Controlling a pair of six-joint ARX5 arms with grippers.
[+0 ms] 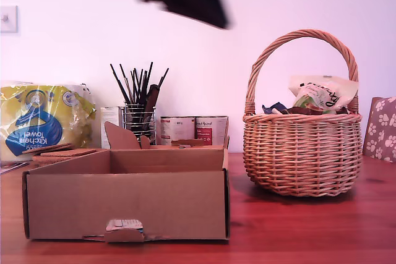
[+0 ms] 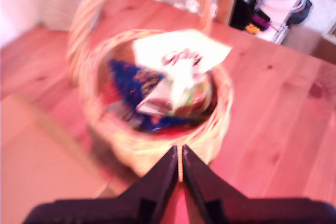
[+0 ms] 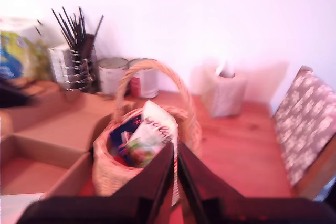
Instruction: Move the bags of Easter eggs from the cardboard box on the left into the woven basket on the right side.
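- Look at the white bag with green and black print: it pokes above the rim of the woven basket, and the blue bag lies beside it inside.
- The basket stands on a reddish wooden tabletop before a plain white wall.
- The cardboard box sits near the exterior view's left.
- Your first hand and second hand both show jaws nearly together, holding nothing.
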